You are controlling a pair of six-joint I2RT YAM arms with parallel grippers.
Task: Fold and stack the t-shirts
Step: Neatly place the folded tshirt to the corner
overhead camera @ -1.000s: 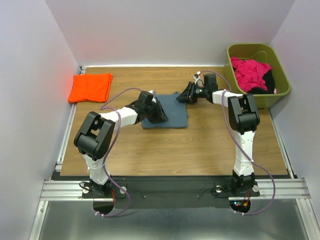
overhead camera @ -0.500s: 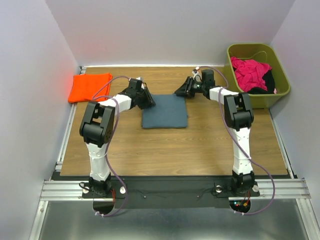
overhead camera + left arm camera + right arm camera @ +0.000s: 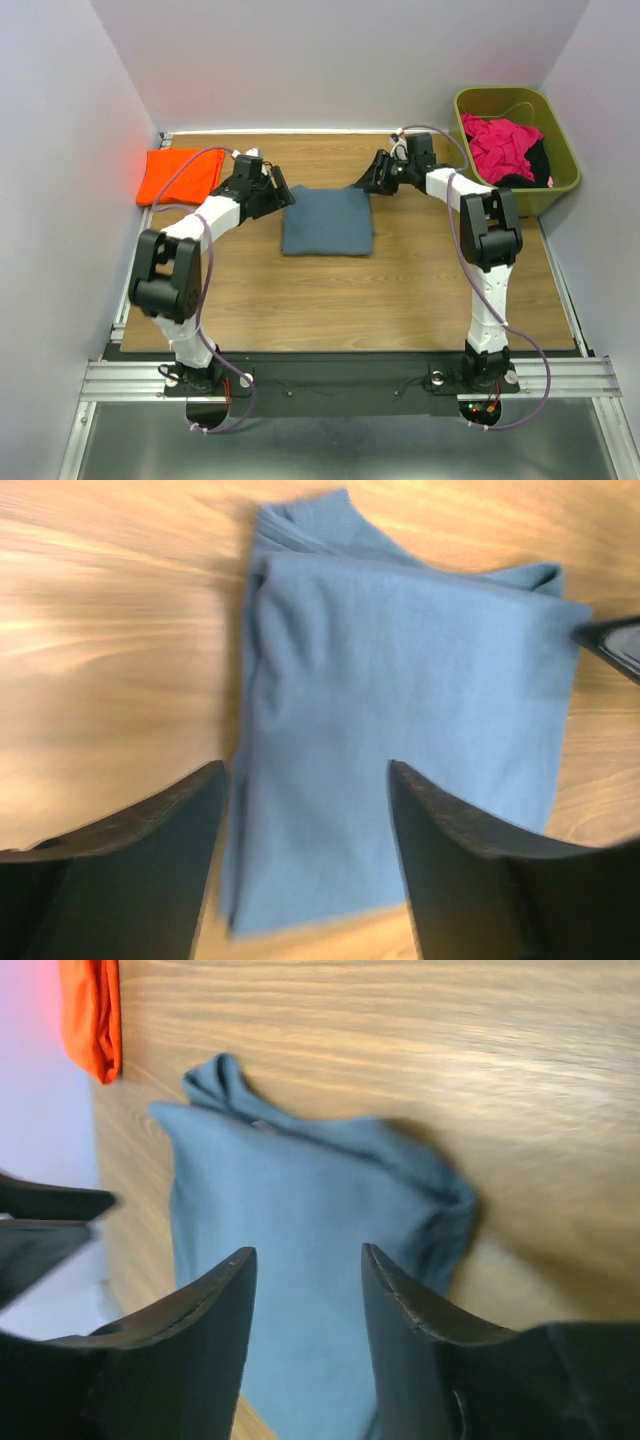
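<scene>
The left hand (image 3: 305,780) and right hand (image 3: 305,1255) gaped empty beside the folded slate blue-grey cloth t-shirt (image 3: 327,221). A clean lift for stacking needed every layer pinched evenly.

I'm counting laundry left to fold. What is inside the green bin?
The green bin holds crumpled pink cloth beside something black; anything beneath them is covered.

Table (image 3: 400,300): folded t-shirt (image 3: 328,221) lies near centre, a little toward the far edge. Second t-shirt (image 3: 180,175) lies at the far left corner, well apart from the first. Bin (image 3: 478,98) stands at the far right corner, with a heap of clothes (image 3: 498,145) in it. Left gripper (image 3: 275,189) is just beside the folded t-shirt's far left corner, right gripper (image 3: 366,181) at its far right corner.
</scene>
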